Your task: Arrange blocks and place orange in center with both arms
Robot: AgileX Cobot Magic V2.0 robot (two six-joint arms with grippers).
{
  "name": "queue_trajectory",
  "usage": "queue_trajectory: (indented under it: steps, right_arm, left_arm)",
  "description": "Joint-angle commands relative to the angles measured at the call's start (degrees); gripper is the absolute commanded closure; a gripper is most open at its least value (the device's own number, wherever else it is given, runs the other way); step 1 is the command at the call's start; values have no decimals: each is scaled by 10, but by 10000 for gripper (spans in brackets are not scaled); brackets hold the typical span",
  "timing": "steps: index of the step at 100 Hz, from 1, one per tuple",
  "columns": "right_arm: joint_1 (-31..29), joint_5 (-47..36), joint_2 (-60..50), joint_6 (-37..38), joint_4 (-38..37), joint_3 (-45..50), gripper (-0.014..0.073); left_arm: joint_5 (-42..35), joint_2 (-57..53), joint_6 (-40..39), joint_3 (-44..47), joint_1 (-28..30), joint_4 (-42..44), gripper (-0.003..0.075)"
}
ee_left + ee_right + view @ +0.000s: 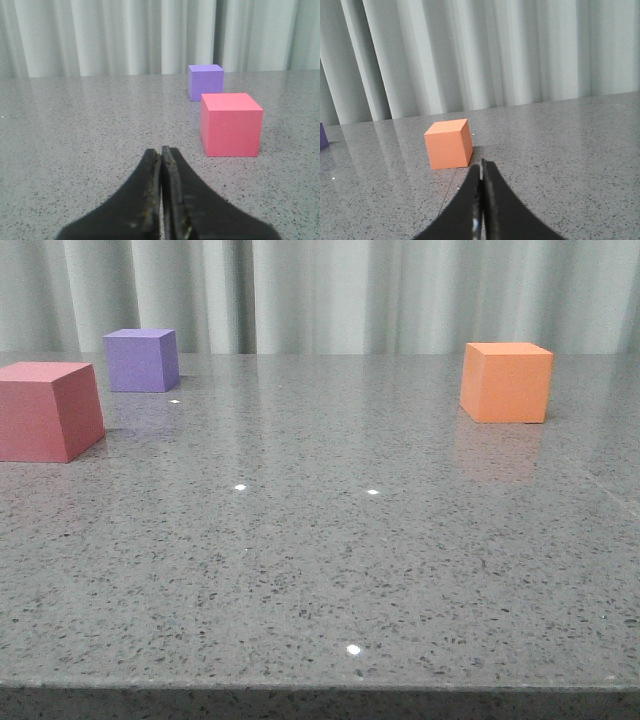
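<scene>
You saw matte cubes on the speckled glossy desk [320, 570]: orange [506, 381], purple [142, 359], pinkish-red [45, 410]; both arms' fingers [161, 200] [481, 205] pressed together, empty.

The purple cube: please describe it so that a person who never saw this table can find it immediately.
Look at the grey speckled table in front of the pale curtain. On its left side two cubes stand apart; the purple cube is the farther one, nearest the curtain, behind the pinkish-red cube. It is the only purple block, and the orange cube stands alone on the right.
</scene>
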Motion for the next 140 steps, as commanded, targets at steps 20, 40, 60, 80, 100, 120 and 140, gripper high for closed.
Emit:
queue_trajectory:
  steps: [20, 40, 60, 80, 100, 120, 140]
  right_arm:
    - [1, -62, -12, -5, -7, -11, 704]
    - [1, -1, -5, -5, -6, -72, 704]
    - [1, 158, 68, -5, -6, -229, 704]
    - [1, 337, 205, -5, -6, -411, 704]
    - [1, 481, 354, -5, -5, -546, 704]
    - [1, 533, 443, -5, 5, -588, 701]
    - [1, 556, 495, -5, 6, -588, 545]
  left_arm:
    - [-46, -19, 0, 24, -1, -1, 741]
    - [-46, -19, 0, 24, -1, -1, 741]
    - [-46, -19, 0, 24, -1, -1, 741]
    - [-46, -19, 0, 24, -1, -1, 741]
    - [-46, -19, 0, 24, -1, -1, 741]
    - [-46, -19, 0, 24, -1, -1, 741]
    - [-46, -19, 0, 24, -1, -1, 741]
